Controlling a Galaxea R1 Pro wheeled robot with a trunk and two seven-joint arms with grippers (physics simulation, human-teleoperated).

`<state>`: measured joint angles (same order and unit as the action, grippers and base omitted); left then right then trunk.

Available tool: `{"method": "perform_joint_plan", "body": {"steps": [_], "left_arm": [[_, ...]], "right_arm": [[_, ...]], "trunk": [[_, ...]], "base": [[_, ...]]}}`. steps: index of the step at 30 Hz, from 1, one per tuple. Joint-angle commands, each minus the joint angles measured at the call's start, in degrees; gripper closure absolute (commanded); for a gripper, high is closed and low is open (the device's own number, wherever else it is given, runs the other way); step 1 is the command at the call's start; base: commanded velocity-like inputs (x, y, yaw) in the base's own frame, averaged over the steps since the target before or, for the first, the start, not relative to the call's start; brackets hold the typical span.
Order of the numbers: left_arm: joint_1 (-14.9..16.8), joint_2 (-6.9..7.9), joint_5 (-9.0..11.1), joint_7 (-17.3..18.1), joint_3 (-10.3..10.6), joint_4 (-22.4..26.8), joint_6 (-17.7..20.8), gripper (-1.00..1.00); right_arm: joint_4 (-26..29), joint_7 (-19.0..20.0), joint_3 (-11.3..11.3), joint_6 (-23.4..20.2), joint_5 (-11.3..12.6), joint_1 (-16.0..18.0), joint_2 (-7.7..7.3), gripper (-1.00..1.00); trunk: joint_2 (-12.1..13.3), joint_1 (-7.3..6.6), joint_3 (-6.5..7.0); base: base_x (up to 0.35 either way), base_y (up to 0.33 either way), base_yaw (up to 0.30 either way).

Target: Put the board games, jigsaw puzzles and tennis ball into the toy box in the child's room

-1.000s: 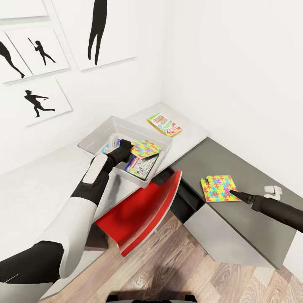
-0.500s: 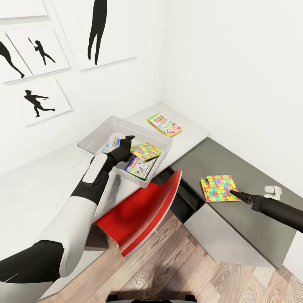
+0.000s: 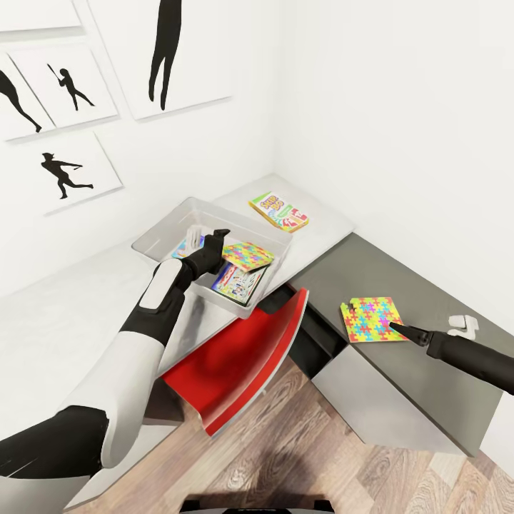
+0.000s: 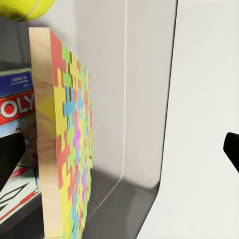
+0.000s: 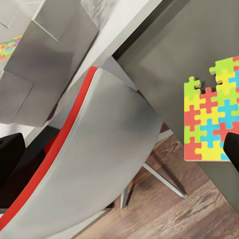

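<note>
Altogether two jigsaw puzzles show: one [image 3: 246, 255] lies tilted in the toy box [image 3: 165, 232], propped on the board games, the other [image 3: 371, 319] flat on the dark grey wing of the table [image 3: 400, 275]. Three board games can be counted, with the Monopoly box [image 3: 240, 281] and a second game [image 3: 187, 248] inside the bin, and the Skip-Bo [image 3: 279, 211] on the light table top beyond it, long axis running toward the corner wall. One tennis ball [image 4: 26, 8] sits in the bin past the puzzle's edge. The left gripper [image 3: 208, 240] hovers in the toy box just beside the tilted puzzle, fingers spread wide and holding nothing. The right gripper [image 3: 395, 328] reaches the near corner of the flat puzzle; its fingers stand apart, at either edge of the right wrist view. A red-backed chair [image 3: 243, 357] stands below the table
</note>
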<state>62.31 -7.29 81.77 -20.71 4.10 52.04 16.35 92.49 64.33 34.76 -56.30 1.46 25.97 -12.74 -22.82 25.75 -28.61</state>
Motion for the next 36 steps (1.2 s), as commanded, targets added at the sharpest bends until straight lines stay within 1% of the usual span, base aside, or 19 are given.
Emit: {"method": "perform_joint_plan", "body": {"steps": [1,7,12,13,18,19,21,25,26,31,36], "left_arm": [[0.1,0.00,0.4,-0.4,0.0,0.1,0.2,-1.00],[0.1,0.05,0.8,-0.8,-0.1,0.4,1.3,-1.00],[0.0,0.02,1.2,-4.0,-0.3,1.6,2.8,-1.00],[0.0,0.02,1.2,-4.0,-0.3,1.6,2.8,-1.00],[-0.3,-0.20,1.7,-7.5,-0.3,4.0,3.2,-1.00],[-0.3,-0.20,1.7,-7.5,-0.3,4.0,3.2,-1.00],[-0.5,-0.25,2.5,-8.7,-0.3,4.9,3.3,-1.00],[-1.1,-0.37,5.1,-10.8,0.0,6.9,3.3,-1.00],[-1.1,-0.37,5.1,-10.8,0.0,6.9,3.3,-1.00],[-2.2,-0.48,6.7,-13.3,0.5,9.3,3.2,-1.00],[-2.5,-0.48,7.2,-15.0,0.7,10.6,3.2,-1.00]], "right_arm": [[0.0,0.1,0.0,-0.5,0.1,0.0,-0.01,-1.00],[0.0,0.1,0.0,-0.5,0.1,0.0,-0.01,-1.00],[0.0,0.1,0.0,-0.5,0.1,0.0,0.05,-1.00],[0.0,0.1,0.0,-0.5,0.1,0.0,0.05,-1.00],[0.0,0.1,0.0,-0.5,0.1,0.0,0.14,-1.00],[0.0,0.1,0.0,-0.5,0.1,0.0,0.14,-1.00],[0.0,0.0,0.0,-0.5,0.1,0.0,0.22,-1.00],[0.0,0.0,0.0,-0.6,0.1,0.0,0.26,-1.00],[0.0,0.0,0.0,-0.6,0.1,0.0,0.26,-1.00],[0.0,0.0,0.0,-0.6,0.1,0.0,0.25,-1.00],[0.0,0.0,0.0,-0.6,0.1,0.0,0.25,-1.00]], "trunk": [[-0.1,0.03,-0.08],[-0.1,0.03,-0.08],[-0.1,0.03,-0.08],[-0.1,0.03,-0.08],[-0.1,0.03,-0.08],[-0.1,0.03,-0.08],[-0.1,0.03,-0.08],[-0.1,0.03,-0.08],[-0.1,0.03,-0.08],[-0.1,0.03,-0.08],[-0.1,0.03,-0.08]], "base": [[0.000,0.000,0.000],[0.000,0.000,0.000],[0.000,0.000,0.000],[0.000,0.000,0.000],[0.000,0.000,0.000],[0.000,0.000,0.000],[0.000,0.000,0.000],[0.000,0.000,0.000],[0.000,0.000,0.000],[0.000,0.000,0.000],[0.000,0.000,0.000]]}}
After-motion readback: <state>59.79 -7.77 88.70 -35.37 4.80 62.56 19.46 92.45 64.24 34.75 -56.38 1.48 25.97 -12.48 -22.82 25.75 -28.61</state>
